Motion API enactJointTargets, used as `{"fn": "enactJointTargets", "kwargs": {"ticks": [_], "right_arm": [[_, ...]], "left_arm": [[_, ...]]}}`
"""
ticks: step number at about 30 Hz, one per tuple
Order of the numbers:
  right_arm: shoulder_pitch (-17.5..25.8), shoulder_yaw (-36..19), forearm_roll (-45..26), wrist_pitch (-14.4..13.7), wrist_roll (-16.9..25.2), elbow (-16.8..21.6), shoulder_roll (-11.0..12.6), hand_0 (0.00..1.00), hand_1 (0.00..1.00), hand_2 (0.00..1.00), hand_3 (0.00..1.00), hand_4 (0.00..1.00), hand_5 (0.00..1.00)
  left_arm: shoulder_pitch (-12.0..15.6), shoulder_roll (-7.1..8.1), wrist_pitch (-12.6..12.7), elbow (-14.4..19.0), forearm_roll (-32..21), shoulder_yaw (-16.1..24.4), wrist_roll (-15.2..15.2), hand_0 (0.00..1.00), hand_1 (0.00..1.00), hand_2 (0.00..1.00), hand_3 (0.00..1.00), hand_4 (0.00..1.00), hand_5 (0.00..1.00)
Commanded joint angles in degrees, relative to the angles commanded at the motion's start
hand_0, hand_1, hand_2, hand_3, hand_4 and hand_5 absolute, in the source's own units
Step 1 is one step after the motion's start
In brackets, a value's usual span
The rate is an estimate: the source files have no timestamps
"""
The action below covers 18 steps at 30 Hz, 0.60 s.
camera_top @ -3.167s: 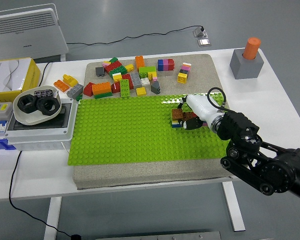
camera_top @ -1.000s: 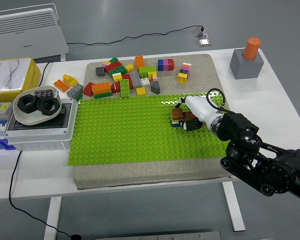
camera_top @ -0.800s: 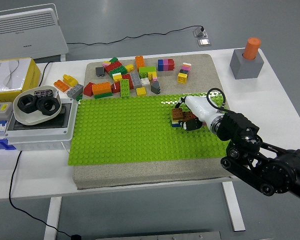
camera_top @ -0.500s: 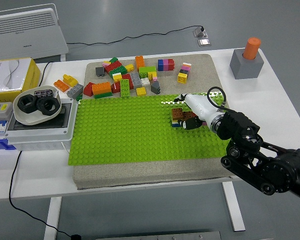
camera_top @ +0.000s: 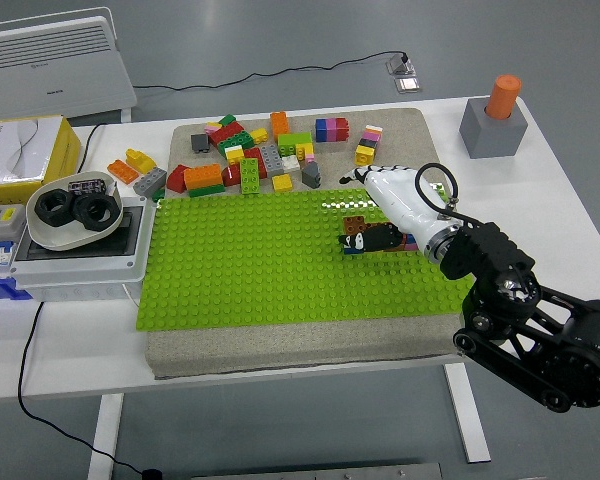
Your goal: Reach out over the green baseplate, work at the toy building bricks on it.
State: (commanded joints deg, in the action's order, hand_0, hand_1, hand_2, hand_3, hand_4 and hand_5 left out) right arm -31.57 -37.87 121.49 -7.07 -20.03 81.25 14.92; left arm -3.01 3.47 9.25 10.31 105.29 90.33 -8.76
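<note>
Fingers (camera_top: 372,238) of the right hand (camera_top: 395,205) are stretched out at a small brick stack (camera_top: 356,233) with a brown top; whether they really grip it cannot be told. This stack stands on the green baseplate (camera_top: 250,265), in its right part. Behind the baseplate, loose bricks (camera_top: 250,155) lie scattered on the beige mat (camera_top: 290,345).

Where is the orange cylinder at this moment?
In the head view, the orange cylinder stands upright in a grey block at the table's far right corner, right of the loose bricks.
</note>
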Motion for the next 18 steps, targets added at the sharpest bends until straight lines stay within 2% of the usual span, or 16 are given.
{"fn": "enactJointTargets", "kwargs": {"ticks": [5,18], "right_arm": [[0.9,1.1,2.9,-0.8,0.4,-0.1,0.4,0.826,0.838,0.880,0.610,0.911,0.515],[0.4,2.9,2.7,-1.7,0.8,-5.0,-0.8,0.827,0.838,0.886,0.623,0.901,0.543]], "left_arm": [[0.0,-0.08,0.0,0.0,0.2,0.1,0.0,0.756,0.704,0.623,0.521,0.526,0.330],[0.0,-0.08,-0.1,0.0,0.2,-0.1,0.0,0.756,0.704,0.623,0.521,0.525,0.333]]}}
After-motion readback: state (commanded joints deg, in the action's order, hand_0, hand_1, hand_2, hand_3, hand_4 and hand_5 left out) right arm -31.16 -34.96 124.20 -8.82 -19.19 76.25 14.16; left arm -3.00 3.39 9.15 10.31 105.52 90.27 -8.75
